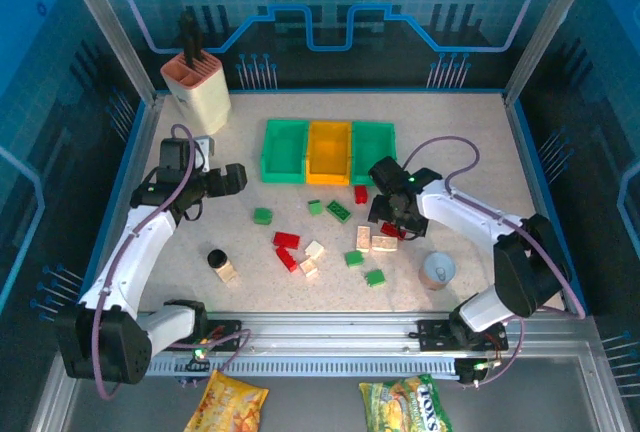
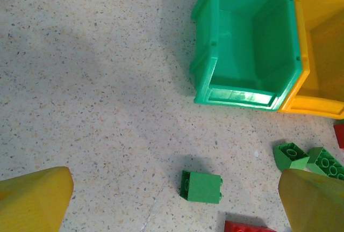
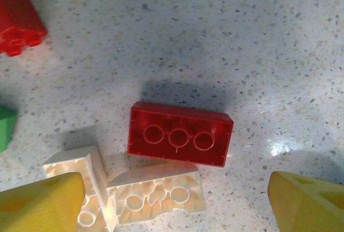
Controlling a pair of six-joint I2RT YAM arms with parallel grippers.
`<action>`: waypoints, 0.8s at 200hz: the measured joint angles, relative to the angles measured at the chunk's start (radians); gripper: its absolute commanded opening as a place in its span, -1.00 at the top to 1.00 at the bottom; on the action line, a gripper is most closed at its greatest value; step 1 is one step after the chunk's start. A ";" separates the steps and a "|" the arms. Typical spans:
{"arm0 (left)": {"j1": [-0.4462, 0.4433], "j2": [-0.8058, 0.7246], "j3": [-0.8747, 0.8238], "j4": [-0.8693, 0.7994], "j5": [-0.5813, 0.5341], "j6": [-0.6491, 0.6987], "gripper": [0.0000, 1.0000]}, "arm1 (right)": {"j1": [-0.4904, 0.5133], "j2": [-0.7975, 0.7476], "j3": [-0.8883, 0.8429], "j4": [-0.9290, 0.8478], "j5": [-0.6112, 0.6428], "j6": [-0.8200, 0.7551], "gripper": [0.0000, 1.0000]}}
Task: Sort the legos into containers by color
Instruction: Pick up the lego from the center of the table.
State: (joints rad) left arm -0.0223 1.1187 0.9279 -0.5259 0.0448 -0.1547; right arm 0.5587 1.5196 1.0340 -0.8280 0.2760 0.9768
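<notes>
Three bins stand in a row at the back: a green bin (image 1: 283,149), an orange-yellow bin (image 1: 328,150) and a second green bin (image 1: 372,147). Red, green and cream legos lie scattered in front of them. My left gripper (image 1: 240,180) hangs open above bare table; a green brick (image 2: 202,187) lies between its yellow fingers (image 2: 32,200), below the left green bin (image 2: 247,44). My right gripper (image 1: 391,220) is open just over an upside-down red oblong brick (image 3: 180,133), with two cream bricks (image 3: 156,194) by the red one's near side.
A cream-and-pink holder (image 1: 197,87) stands at the back left. A small tan piece with a black cap (image 1: 218,262) lies front left, and a round grey cup (image 1: 437,271) front right. More bricks, such as a red one (image 1: 286,240), lie mid-table.
</notes>
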 measured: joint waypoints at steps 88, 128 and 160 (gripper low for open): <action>0.007 -0.005 -0.002 0.000 -0.003 0.000 -0.99 | -0.061 0.100 -0.052 0.086 -0.072 0.048 -0.77; 0.007 -0.006 -0.002 0.000 -0.003 0.003 -0.99 | -0.063 0.153 -0.052 0.102 -0.084 0.049 -0.62; 0.008 -0.007 -0.002 0.000 -0.003 0.004 -0.98 | -0.063 0.158 -0.052 0.103 -0.084 0.055 -0.46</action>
State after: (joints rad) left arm -0.0147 1.1118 0.9264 -0.5259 0.0418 -0.1505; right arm 0.4961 1.6772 0.9817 -0.7246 0.1917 1.0313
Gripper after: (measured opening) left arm 0.992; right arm 0.760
